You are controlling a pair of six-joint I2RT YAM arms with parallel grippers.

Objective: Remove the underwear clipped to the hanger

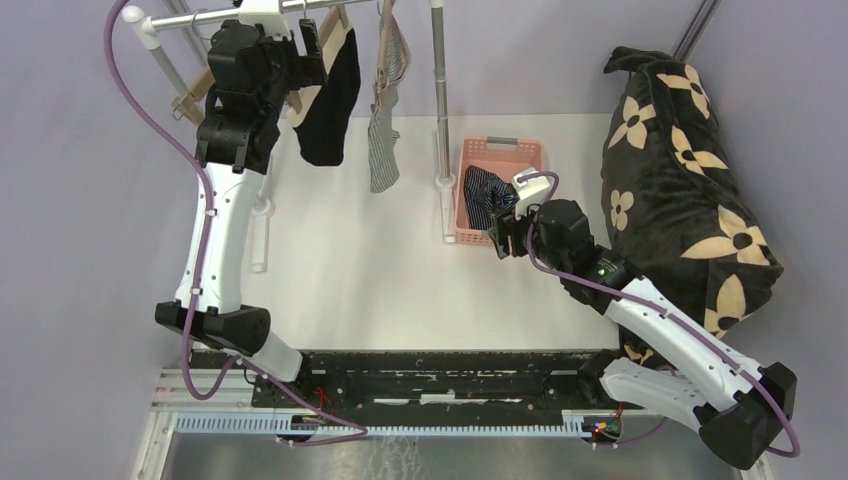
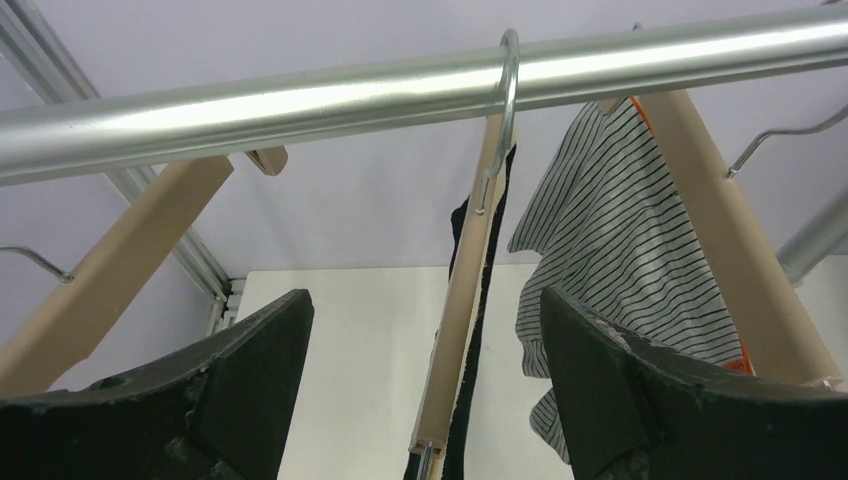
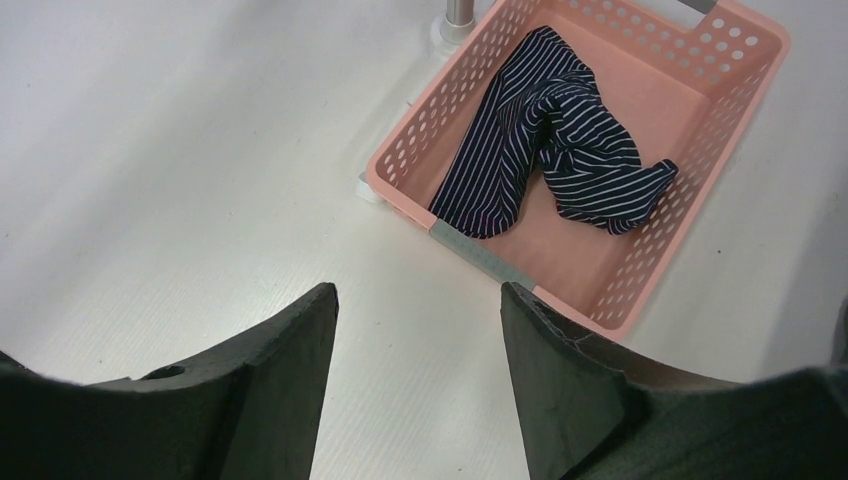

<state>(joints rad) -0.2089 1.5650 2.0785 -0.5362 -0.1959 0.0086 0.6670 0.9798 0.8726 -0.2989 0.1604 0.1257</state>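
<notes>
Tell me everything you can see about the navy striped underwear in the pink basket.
The navy underwear is soft cloth, dark blue with thin white stripes. It lies crumpled and twisted on the floor of the pink perforated basket, unclipped, one end stretched toward the near corner by a grey tape strip. Only the basket touches it.

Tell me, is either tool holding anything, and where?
Nothing is held: left tool by the black underwear and right tool near the basket are both open.

The white table (image 1: 350,260) carries a pink basket (image 1: 500,148); a black flowered cushion (image 1: 680,170) lies at its right edge.
</notes>
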